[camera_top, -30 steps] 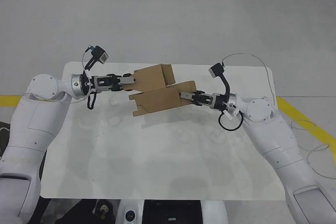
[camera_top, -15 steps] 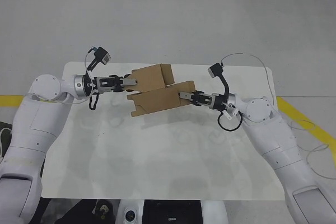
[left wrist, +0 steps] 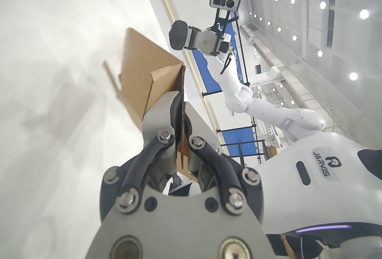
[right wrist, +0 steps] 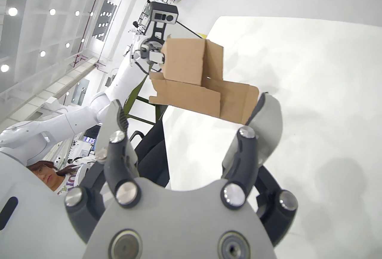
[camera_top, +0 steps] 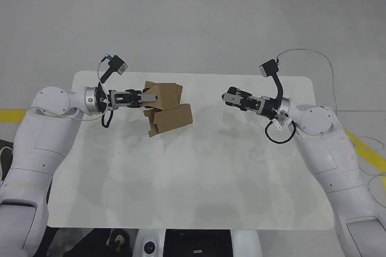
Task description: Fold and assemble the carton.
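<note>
A brown cardboard carton (camera_top: 167,106), partly folded with loose flaps hanging, is held above the far left part of the white table (camera_top: 199,186). My left gripper (camera_top: 149,97) is shut on one of its panels; the left wrist view shows the cardboard (left wrist: 143,78) pinched between the fingers of that gripper (left wrist: 179,102). My right gripper (camera_top: 226,96) hangs open to the right of the carton, a clear gap away. In the right wrist view the carton (right wrist: 191,75) sits beyond the spread fingers (right wrist: 115,111), untouched by them.
The tabletop under and in front of both arms is bare white surface. A yellow floor line (camera_top: 3,115) runs past the table's left and right sides. The table's far edge lies just behind the carton.
My right gripper has let go of the carton, opened and drawn back to the right. The carton now hangs from the left gripper alone and looks more folded together.
</note>
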